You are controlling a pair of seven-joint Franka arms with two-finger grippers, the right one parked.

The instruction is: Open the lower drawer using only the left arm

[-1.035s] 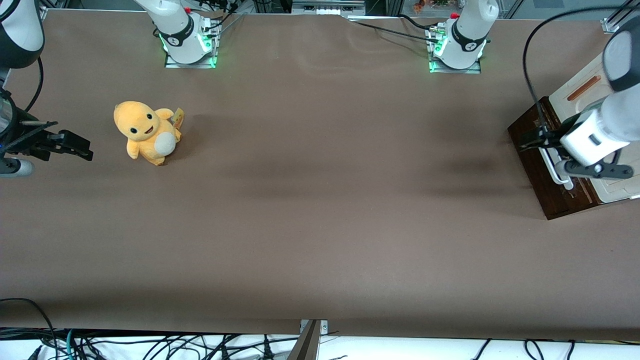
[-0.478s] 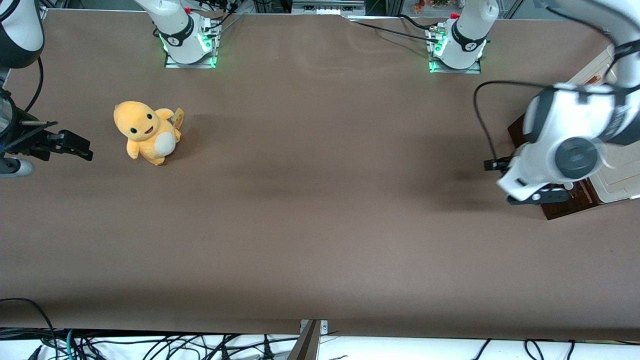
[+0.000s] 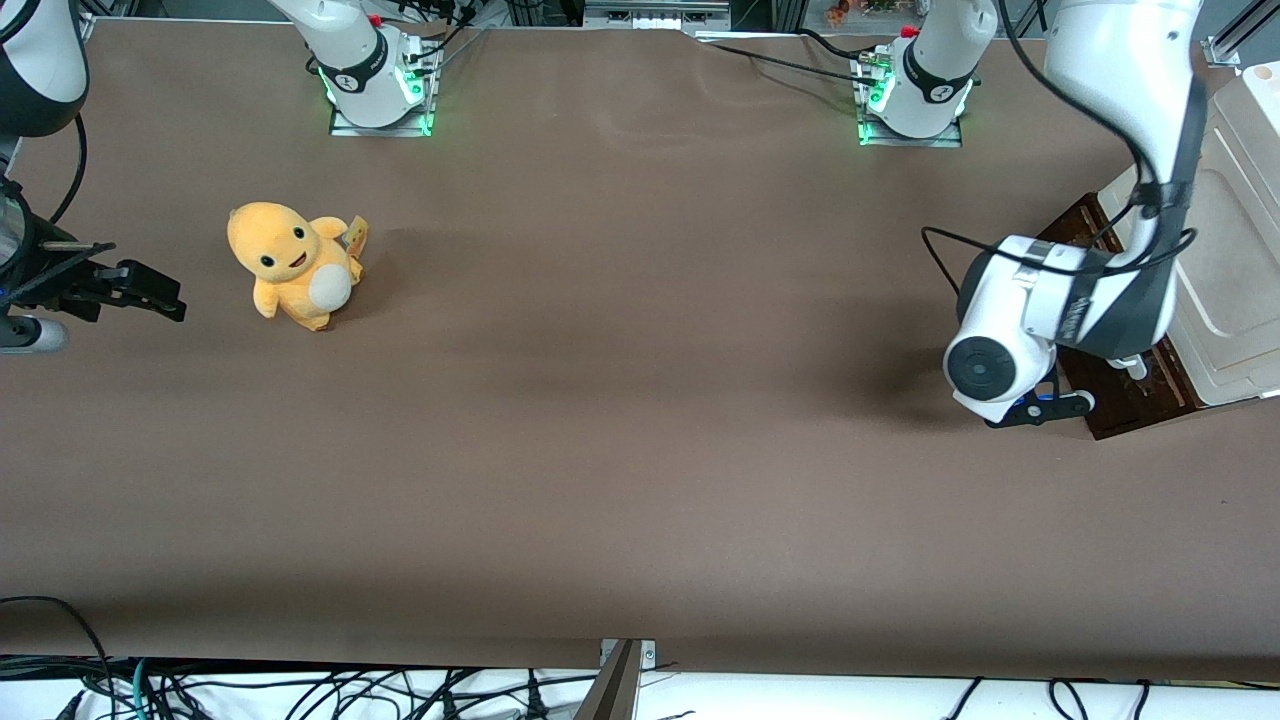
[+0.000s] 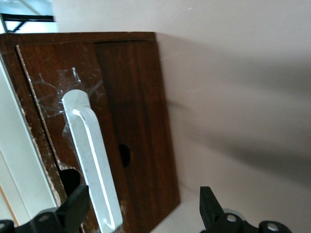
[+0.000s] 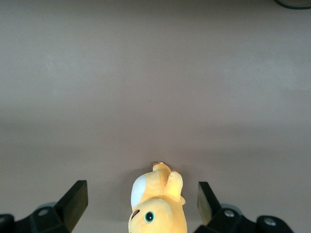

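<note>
While the jaws stood released, their two black fingers (image 4: 73, 208) were spread wide, with nothing clasped between them. In the left wrist view the white bar handle (image 4: 92, 160) ran close beside one finger, its end reaching into the gap, and neither finger could be seen touching it. The handle was fixed to the lower drawer (image 4: 126, 121), whose dark brown wooden front was scuffed pale along one edge and carried a patch of clear tape near the handle's other end.

In the front view the jaws hung low, just above the bench (image 3: 640, 450), at the near corner of the lower drawer (image 3: 1120, 395) and mostly tucked under the round white wrist. The left arm (image 3: 1060, 310) bent down over the drawer front and hid most of it, with a black cable (image 3: 1100, 150) looping along the arm. The drawer sat at the foot of a cream cabinet (image 3: 1235, 250), at the working arm's end of the bench, and its dark front lay close against the cabinet.

Well apart, toward the parked arm's end of the bench, an orange plush toy (image 3: 292, 265) lay on the brown surface
</note>
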